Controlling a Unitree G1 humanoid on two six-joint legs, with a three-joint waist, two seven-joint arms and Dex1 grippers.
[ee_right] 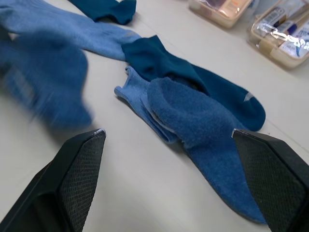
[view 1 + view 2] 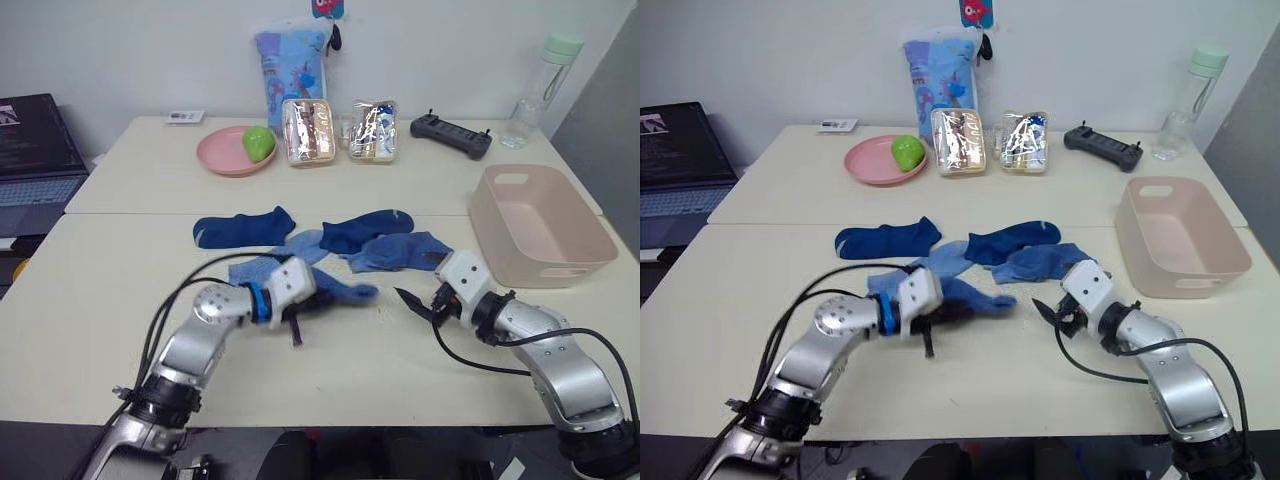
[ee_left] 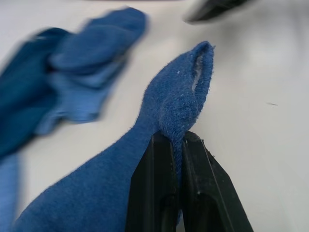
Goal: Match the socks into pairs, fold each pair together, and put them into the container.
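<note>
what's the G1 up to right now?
Sorting socks. The left end effector is shut on a medium-blue sock, pinching it just off the loose sock pile. The right end effector is open, facing another blue sock. The pink container on its right holds no socks yet.

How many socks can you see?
5: blue sock in the left fingers; dark sock at far left; light sock beside it; central navy sock overlapping mid-blue sock. Overlaps may hide another.
</note>
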